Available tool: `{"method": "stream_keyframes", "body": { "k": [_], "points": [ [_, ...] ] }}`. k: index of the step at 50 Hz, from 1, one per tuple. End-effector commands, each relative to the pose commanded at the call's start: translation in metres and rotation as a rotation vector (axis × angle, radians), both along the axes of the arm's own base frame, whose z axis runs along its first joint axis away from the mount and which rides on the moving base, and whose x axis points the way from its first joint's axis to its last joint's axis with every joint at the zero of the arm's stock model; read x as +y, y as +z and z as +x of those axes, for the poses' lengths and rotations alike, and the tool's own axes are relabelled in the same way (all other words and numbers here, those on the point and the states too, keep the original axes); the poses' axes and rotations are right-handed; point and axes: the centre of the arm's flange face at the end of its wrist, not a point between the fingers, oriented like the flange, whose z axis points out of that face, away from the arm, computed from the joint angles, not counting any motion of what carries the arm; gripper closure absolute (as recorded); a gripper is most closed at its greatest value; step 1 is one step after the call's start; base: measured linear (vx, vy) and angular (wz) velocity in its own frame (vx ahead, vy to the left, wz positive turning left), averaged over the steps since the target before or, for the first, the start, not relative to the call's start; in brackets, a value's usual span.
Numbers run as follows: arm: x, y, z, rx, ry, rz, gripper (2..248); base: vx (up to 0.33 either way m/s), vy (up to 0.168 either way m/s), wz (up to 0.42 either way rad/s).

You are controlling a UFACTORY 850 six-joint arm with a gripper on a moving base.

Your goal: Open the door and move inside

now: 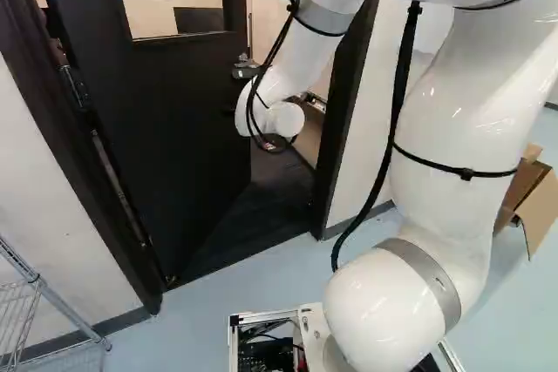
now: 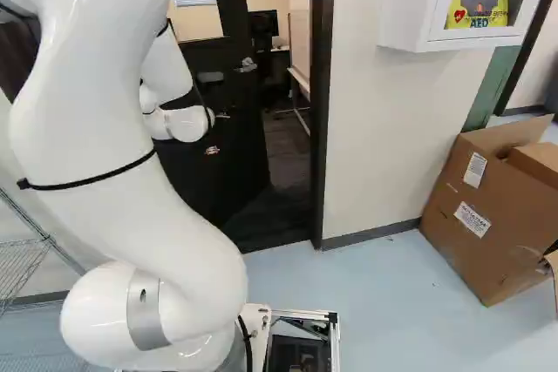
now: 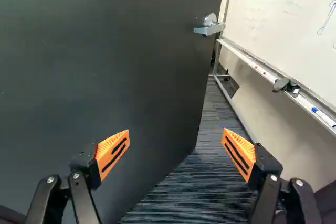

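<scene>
Door of flat, dark panelling with a glazed upper pane [image 1: 174, 102] stands part-open; black two-fingered gripper with orange pads [image 1: 275, 140] waits spread before it

The door is swung inward from its hinge side at the left of the left base view, and its panel still fills much of the opening. A gap separates its free edge from the black doorframe [image 2: 321, 102]. The silver lever handle [image 3: 210, 27] is ahead of the gripper [image 3: 176, 134] and apart from it. The fingers are wide apart with nothing gripped; one shows against the door panel, the other against the grey ribbed carpet [image 3: 210, 166].

Through the gap, a whiteboard on a metal stand [image 3: 283, 19] lines one side of the way in, its tray holding markers and a dark clip-like object [image 3: 285, 85]. A black monitor [image 2: 263, 22] is deeper inside.

Outside, a brown open-flapped cardboard box [image 2: 471, 215] sits beside the wall, below a white wall cabinet [image 2: 414, 6], clear of the doorway. A chrome wire rack [image 1: 39, 283] stands on the hinge side.
</scene>
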Motion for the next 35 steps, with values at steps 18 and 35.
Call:
{"method": "stream_keyframes", "body": {
  "k": [18,35],
  "points": [
    [-0.019,0.001,-0.035,0.004,-0.008,-0.008,3,0.000,0.000,0.000],
    [-0.036,0.000,-0.068,-0.001,0.005,-0.025,3,0.000,0.000,0.000]
  ]
}}
